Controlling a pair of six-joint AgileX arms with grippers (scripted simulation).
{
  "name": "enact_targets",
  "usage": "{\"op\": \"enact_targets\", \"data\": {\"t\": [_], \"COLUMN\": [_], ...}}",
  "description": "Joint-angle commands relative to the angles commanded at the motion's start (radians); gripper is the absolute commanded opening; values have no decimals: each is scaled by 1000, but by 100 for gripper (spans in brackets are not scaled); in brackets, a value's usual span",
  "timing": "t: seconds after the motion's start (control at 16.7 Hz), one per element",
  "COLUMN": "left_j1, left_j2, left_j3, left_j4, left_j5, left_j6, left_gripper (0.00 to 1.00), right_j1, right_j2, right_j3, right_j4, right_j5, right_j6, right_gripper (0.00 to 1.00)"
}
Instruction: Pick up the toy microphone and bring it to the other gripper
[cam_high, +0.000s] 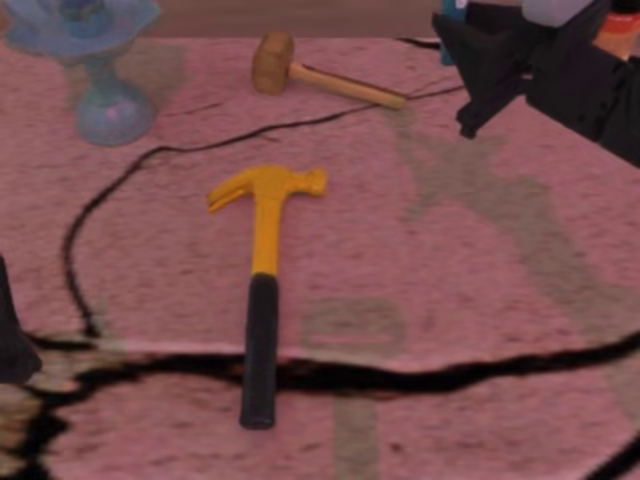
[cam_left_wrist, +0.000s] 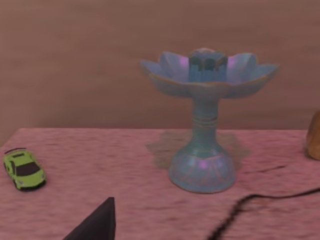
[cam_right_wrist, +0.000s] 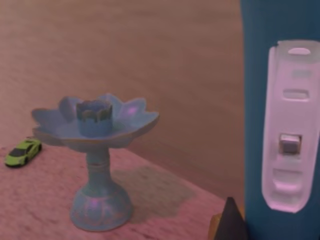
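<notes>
The toy microphone (cam_right_wrist: 280, 130) fills one side of the right wrist view: a teal handle with a white button strip, held off the table close to the camera. My right gripper (cam_high: 470, 105) hangs high over the table's far right corner and is shut on it, with one dark fingertip (cam_right_wrist: 231, 220) beside the handle. In the top view only a sliver of teal (cam_high: 449, 30) shows behind the arm. The other gripper, my left one (cam_high: 8, 340), is parked at the table's left edge. One of its fingertips (cam_left_wrist: 100, 220) shows, with nothing near it.
A yellow-and-black claw hammer (cam_high: 262, 290) lies mid-table. A wooden mallet (cam_high: 300, 72) lies at the back. A blue flower-shaped stand (cam_high: 100, 60) is at the back left, with a green toy car (cam_left_wrist: 23, 170) beyond it.
</notes>
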Motion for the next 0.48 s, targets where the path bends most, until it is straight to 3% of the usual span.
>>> {"op": "enact_targets", "data": {"t": [0.12,0.48], "left_j1": [0,0], "left_j2": [0,0], "left_j3": [0,0], "left_j4": [0,0], "left_j5": [0,0], "left_j6": [0,0], "left_gripper": [100,100], "right_j1": [49,260], "right_j2": [-7,-44], "right_j3": [-22,-128], "right_j4": [35,182], "right_j5": [47,255], "right_j6": [4,20], "right_gripper": [0,0]}}
